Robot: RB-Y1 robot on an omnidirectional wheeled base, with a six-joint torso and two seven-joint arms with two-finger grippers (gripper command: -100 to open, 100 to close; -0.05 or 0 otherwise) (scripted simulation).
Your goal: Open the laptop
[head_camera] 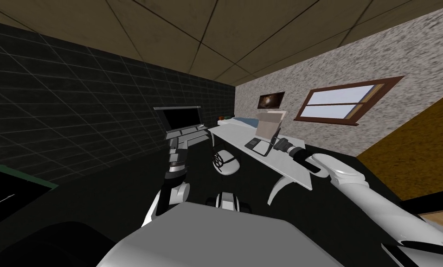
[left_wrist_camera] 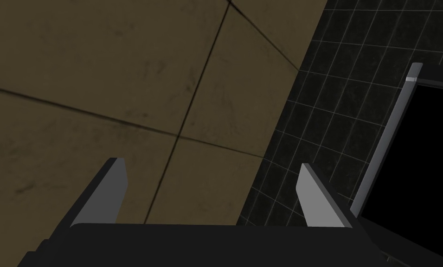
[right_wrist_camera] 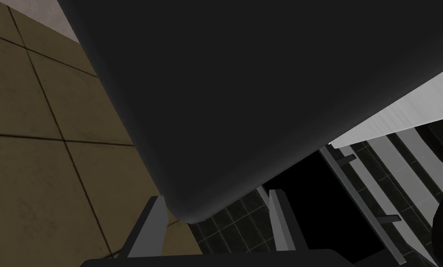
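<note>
The laptop (head_camera: 258,145) sits on a white desk (head_camera: 287,168), its pale lid (head_camera: 268,124) standing partly raised. My right arm reaches over the desk, and my right gripper (head_camera: 276,140) is at the lid's near edge. In the right wrist view the lid's dark face (right_wrist_camera: 262,92) looms close, and its rounded corner sits between the fingers of the right gripper (right_wrist_camera: 215,222). The fingers stand apart; one finger (right_wrist_camera: 153,227) is right beside the corner. My left gripper (left_wrist_camera: 211,194) is raised to my left, open and holding nothing.
A dark screen (head_camera: 182,117) on a grey stand sits by the black tiled wall, next to my left arm. A white chair (head_camera: 226,162) stands in front of the desk. Small objects lie beyond the desk's far end.
</note>
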